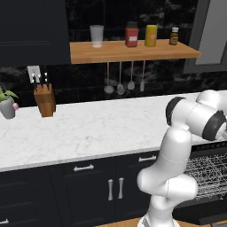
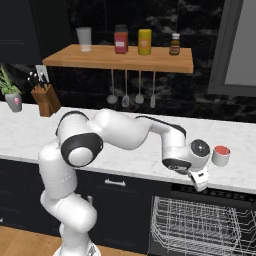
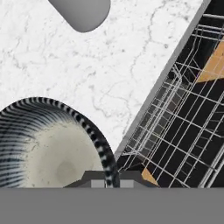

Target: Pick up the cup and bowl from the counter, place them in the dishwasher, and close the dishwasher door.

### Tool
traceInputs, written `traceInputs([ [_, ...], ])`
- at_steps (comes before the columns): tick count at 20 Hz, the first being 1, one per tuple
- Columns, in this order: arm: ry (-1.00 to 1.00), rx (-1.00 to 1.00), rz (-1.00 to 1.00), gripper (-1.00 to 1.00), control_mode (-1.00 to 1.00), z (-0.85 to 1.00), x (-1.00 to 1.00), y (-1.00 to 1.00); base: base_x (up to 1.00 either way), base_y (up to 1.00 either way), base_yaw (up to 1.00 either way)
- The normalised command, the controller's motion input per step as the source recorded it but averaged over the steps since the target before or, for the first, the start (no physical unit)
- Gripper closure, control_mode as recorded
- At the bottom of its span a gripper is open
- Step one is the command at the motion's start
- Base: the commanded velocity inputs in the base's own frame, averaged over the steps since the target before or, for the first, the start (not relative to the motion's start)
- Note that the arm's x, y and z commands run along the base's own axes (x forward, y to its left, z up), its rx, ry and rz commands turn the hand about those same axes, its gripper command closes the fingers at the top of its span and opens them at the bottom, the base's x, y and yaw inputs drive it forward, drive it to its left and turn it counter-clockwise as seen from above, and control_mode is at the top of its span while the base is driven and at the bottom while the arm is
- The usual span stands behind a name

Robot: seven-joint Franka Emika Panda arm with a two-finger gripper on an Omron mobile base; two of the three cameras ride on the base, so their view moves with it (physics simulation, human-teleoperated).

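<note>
The gripper (image 3: 112,183) pinches the striped bowl (image 3: 48,144) by its rim, at the counter (image 1: 88,128) edge above the open dishwasher (image 2: 200,225). The cup (image 2: 220,155) waits on the counter beside the dishwasher. Nothing is racked yet.

The small white cup with red-orange inside (image 2: 220,155) stands upright near the white marble counter's (image 2: 130,155) front edge, above the open black dishwasher's wire rack (image 2: 200,225); a striped black-and-cream bowl (image 3: 48,144) sits by that edge.

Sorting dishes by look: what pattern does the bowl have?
Black-and-white stripes around the bowl, pale speckled centre; hand view.
</note>
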Motion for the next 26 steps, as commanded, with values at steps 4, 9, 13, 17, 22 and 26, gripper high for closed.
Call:
traceInputs([
  [4, 0.01, -0.03, 0.15, 1.00, -1.00, 0.00, -0.90, 0.16, 0.00, 0.00, 0.00],
  [9, 0.21, -0.05, 0.15, 1.00, -1.00, 0.00, -0.53, 0.18, 0.00, 0.00, 0.00],
  [13, 0.29, -0.04, 0.13, 1.00, -1.00, 0.00, -0.38, 0.09, 0.00, 0.00, 0.00],
  [17, 0.18, -0.03, 0.06, 1.00, -1.00, -0.08, -0.10, 0.04, 0.00, 0.00, 0.00],
  [22, 0.00, 0.00, 0.05, 1.00, -1.00, -0.45, -0.12, 0.00, 0.00, 0.00, 0.00],
  [26, -0.04, 0.00, 0.04, 1.00, -1.00, -0.57, -0.34, -0.01, 0.00, 0.00, 0.00],
])
